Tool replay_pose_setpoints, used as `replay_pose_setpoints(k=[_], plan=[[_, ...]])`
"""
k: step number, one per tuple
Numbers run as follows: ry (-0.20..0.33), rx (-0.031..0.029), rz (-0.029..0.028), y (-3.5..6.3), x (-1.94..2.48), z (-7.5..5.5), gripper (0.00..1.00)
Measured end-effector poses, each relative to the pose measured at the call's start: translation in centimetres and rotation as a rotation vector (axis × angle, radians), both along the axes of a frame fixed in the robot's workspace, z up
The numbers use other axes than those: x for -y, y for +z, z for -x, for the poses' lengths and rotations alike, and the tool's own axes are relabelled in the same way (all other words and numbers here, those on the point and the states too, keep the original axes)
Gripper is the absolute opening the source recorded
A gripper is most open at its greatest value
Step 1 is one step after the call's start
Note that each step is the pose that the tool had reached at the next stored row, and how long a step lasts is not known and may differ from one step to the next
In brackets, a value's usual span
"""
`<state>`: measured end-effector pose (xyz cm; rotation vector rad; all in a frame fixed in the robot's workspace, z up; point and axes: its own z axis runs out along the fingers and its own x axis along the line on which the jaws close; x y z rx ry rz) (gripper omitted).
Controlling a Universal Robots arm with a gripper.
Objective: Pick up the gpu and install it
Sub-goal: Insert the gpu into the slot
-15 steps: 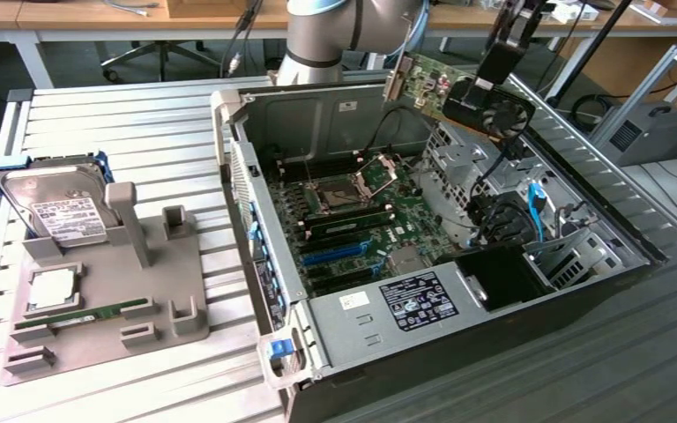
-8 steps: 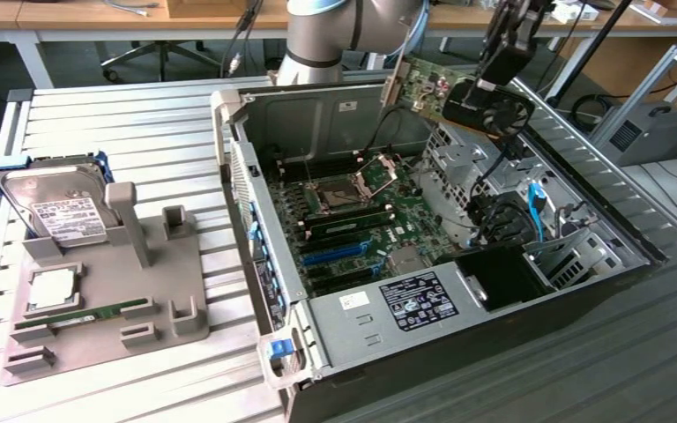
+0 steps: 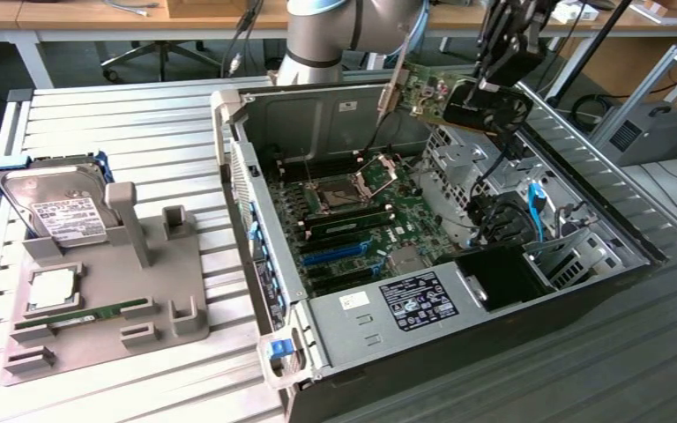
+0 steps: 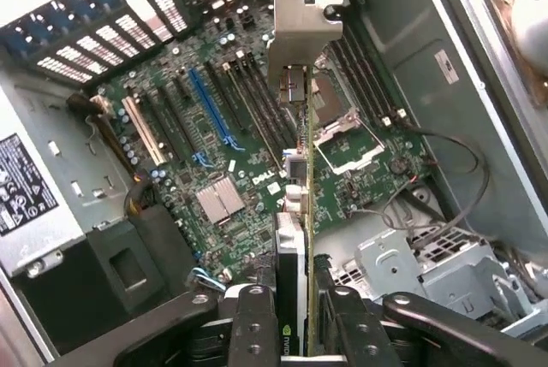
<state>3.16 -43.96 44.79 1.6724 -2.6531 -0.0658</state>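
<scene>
Bench (image 3: pixel 115 123) of grey slats carries an open computer case (image 3: pixel 315 110) and, to the exterior view's left, a grey holder (image 3: pixel 138 308). The case lies on its side with the motherboard (image 3: pixel 362 220) exposed. A hard drive (image 3: pixel 63 207) stands in the holder.

Pick-up is done: the gpu (image 3: pixel 462 101) hangs in the air above the far end of the case, clamped between the narrowed gripper (image 3: pixel 501 79). The wrist view looks along the card edge-on. Its silver bracket (image 4: pixel 301 29) hangs over the board, well apart from the slots.

Install is not yet done: the blue slot (image 4: pixel 210 106) holds no card, and none is seated anywhere. A memory stick (image 3: pixel 85 315) lies in the holder.
</scene>
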Motion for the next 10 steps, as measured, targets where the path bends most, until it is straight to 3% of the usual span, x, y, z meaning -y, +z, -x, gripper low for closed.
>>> replay_pose_setpoints(k=[6,10], plan=[[0.149,0.0,0.0013,-0.02,-0.01,0.0,0.27],[0.221,0.0,0.0019,-0.03,-0.01,0.0,0.27]])
